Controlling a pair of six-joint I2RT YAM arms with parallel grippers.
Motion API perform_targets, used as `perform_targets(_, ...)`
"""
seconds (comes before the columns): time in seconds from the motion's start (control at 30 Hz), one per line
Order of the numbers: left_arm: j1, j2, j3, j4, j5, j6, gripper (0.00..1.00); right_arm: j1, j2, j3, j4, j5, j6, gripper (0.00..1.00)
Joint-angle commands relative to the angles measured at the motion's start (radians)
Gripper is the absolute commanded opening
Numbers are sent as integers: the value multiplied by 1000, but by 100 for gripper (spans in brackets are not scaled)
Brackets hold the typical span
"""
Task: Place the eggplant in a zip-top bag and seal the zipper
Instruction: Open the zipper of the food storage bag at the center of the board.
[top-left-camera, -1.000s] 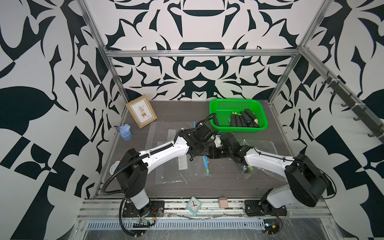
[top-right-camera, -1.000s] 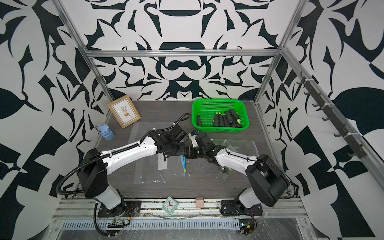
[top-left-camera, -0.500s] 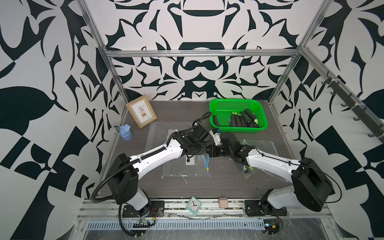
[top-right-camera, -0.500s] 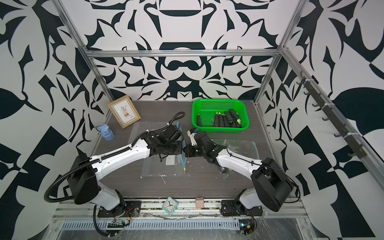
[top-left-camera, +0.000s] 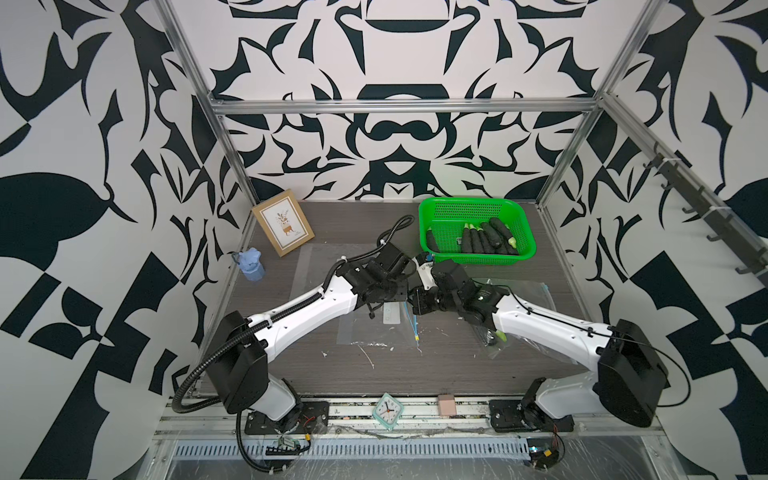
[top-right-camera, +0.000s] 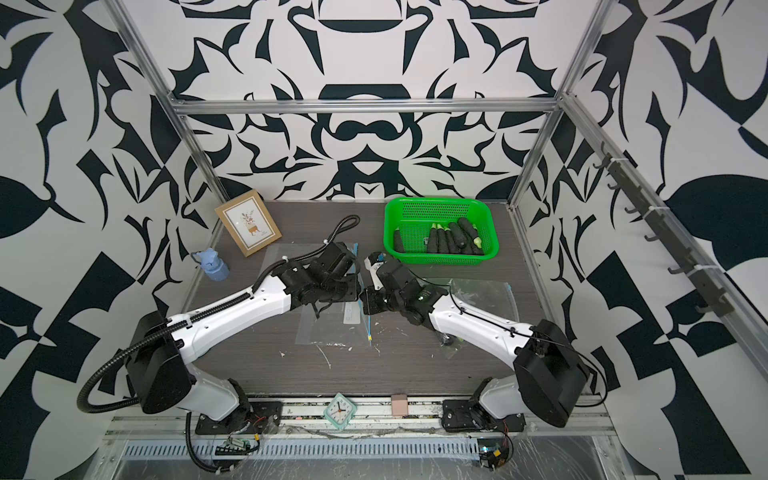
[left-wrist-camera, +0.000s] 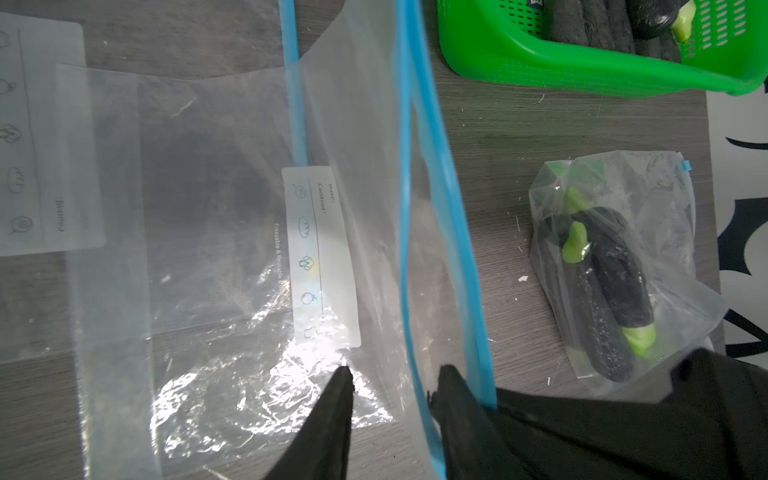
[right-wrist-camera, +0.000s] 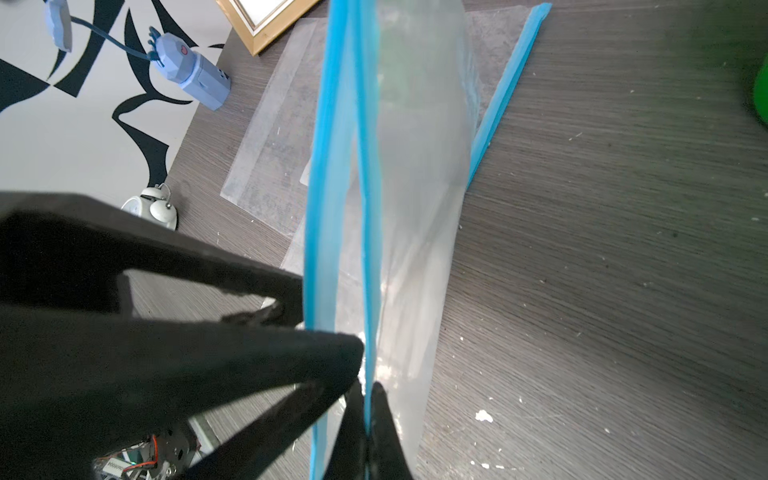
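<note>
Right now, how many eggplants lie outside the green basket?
2: eggplant and eggplant, touching, inside the crumpled bag by the right arm; a third may hide behind them.

Place: a robot test cell in a lab.
Enclosure: a silver aluminium-profile frame (top-left-camera: 399, 106) boxes the space, with printed black-and-white patterned wall panels (top-left-camera: 399, 158) on three sides.
Work surface: a dark grey wood-grain tabletop (top-left-camera: 436, 365), flecked with white scraps.
Machines: a pair of white-and-black robot arms (top-left-camera: 307, 307) bolted by black base plates to a metal rail (top-left-camera: 419, 415) along the front edge.
Wiring: small bare circuit boards with coloured wires (top-left-camera: 286, 445) below the rail; a black corrugated cable conduit (top-left-camera: 195, 369) loops from one arm.
Props: a wooden-framed picture (top-left-camera: 283, 222) and a small mint-green alarm clock (top-left-camera: 388, 410).
</note>
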Motion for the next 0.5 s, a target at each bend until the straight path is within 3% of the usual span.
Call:
perform_targets(0.0, 17, -24, -3, 9, 1, 10, 38, 6, -20, 44, -20, 34, -23, 0)
perform_targets(0.3, 27, -23, -10, 20, 13, 17, 26, 8, -34, 59, -76, 92, -41, 0)
perform_targets(0.47, 26, -14, -30, 49, 46, -7, 25, 8, -26, 79, -81, 87, -46, 0)
